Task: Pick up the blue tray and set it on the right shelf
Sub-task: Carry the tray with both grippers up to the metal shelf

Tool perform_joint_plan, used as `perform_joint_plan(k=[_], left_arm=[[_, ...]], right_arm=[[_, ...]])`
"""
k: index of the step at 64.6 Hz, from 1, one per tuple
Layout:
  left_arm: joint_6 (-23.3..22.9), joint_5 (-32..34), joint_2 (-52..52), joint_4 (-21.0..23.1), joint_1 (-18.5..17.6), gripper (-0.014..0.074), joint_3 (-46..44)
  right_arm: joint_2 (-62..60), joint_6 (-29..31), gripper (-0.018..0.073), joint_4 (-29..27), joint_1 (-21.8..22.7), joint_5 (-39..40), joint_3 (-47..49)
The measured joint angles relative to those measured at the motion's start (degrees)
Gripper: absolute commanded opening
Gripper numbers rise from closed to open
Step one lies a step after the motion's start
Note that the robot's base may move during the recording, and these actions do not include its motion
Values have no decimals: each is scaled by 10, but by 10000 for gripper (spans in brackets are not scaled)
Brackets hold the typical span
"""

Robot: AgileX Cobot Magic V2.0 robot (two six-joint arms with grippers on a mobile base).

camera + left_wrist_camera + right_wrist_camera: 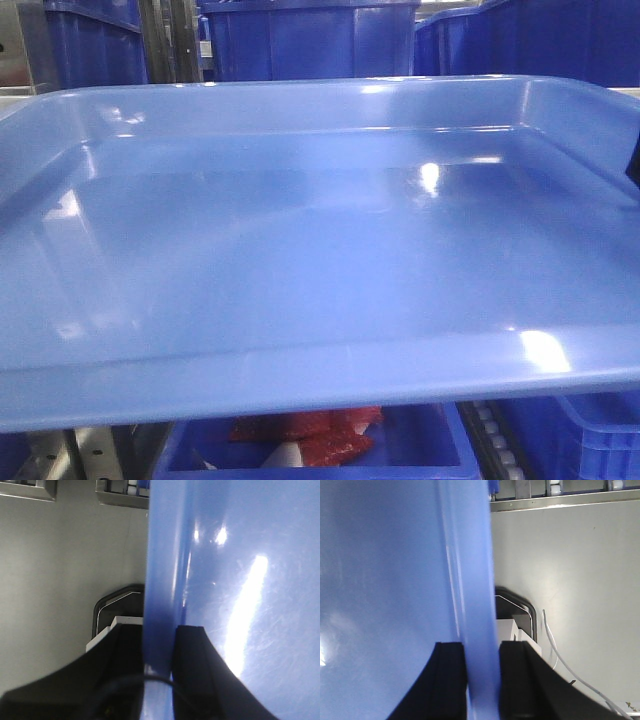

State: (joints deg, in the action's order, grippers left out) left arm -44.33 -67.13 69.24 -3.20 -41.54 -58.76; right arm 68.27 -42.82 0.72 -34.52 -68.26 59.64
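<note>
Bins (300, 40) behind, we've got the tray (300, 250) lifted, left gripper (159, 672) and right gripper (482, 675) pinching its rims, placement yet to come.

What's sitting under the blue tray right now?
Below the blue tray, a darker blue bin holds red packets, with a roller rail beside it. The tray hides the rest.

I read the blue tray (300, 250) as glossy, smooth plastic, faintly scratched; left claw (159, 630) and right claw (482, 645) look matt black.
</note>
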Motion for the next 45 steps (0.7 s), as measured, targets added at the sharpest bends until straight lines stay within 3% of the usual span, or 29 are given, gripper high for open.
perform_joint_plan(k=[45], left_arm=[[-2,0,0,-1,0,0,0]], right_arm=[[0,0,180,1,0,10,0]])
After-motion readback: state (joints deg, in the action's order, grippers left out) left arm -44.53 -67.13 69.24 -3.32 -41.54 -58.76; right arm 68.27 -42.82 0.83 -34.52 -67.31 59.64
